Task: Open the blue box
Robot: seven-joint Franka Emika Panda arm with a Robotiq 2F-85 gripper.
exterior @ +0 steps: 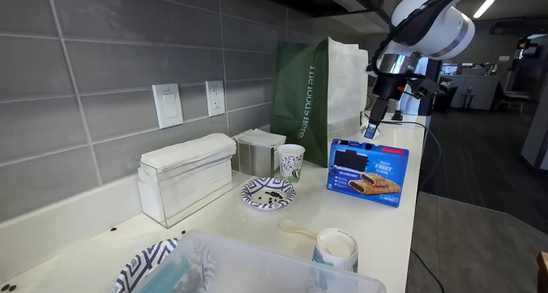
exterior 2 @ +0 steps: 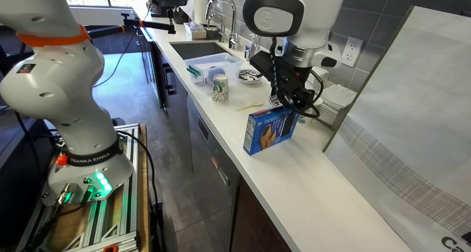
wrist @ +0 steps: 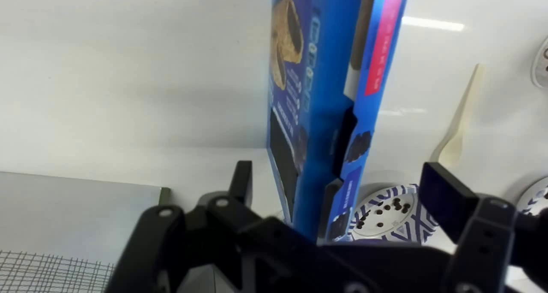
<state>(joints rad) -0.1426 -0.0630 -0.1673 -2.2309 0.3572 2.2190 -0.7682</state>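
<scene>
The blue box (exterior: 382, 164) stands upright on the white counter, its printed front with the pastry picture facing out. It also stands upright in an exterior view (exterior 2: 270, 130). The wrist view shows its narrow top face (wrist: 327, 92) with dark gaps along one edge, beside a strip with a red label. My gripper (exterior: 370, 131) is just above the box's top edge. In the wrist view my gripper (wrist: 342, 184) is open, with one finger on each side of the box and visible space between each finger and the box. Nothing is held.
A tall green and white paper bag (exterior: 302, 105) stands behind the box, by the wall. A patterned bowl with dark beans (exterior: 268, 193), a paper cup (exterior: 291, 162), a spoon (exterior: 295, 228), napkin holder (exterior: 188, 177), another cup (exterior: 336, 248) and clear bin (exterior: 257, 267) are on the counter.
</scene>
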